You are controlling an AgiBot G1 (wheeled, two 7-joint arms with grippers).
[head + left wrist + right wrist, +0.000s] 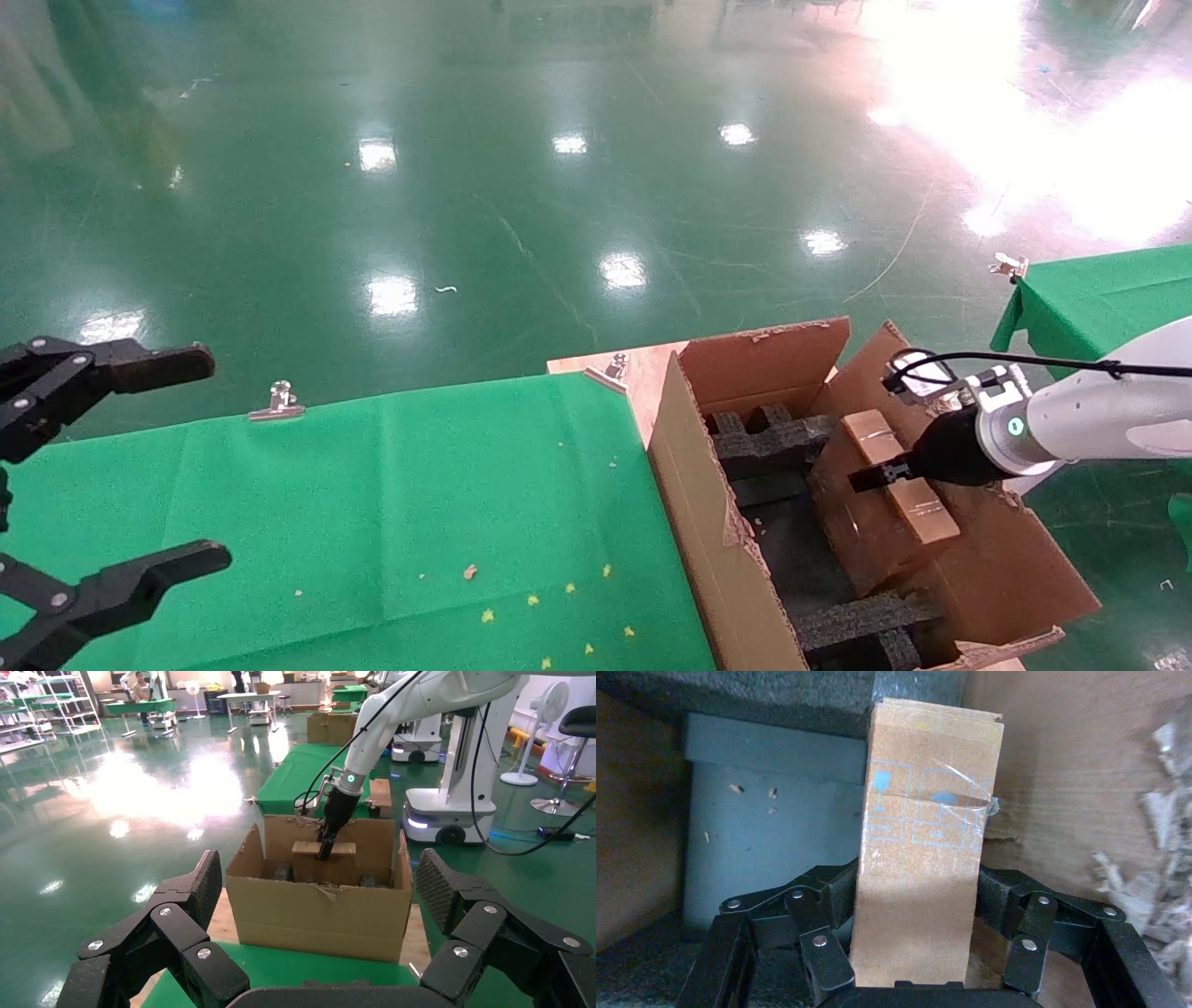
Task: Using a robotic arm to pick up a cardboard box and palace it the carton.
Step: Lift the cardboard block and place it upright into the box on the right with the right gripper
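The white robotic arm is my right arm, reaching into the carton from the right. My right gripper is shut on the small cardboard box. The box stands on edge inside the carton, close to its right wall, above the black foam inserts. In the right wrist view both pads press the taped box, with foam behind it. The left wrist view shows the carton with the box in it. My left gripper is open and empty, parked at the far left.
The carton stands on a wooden board at the right end of the green-clothed table. A metal clip holds the cloth's far edge. A second green table stands at the right. Glossy green floor lies beyond.
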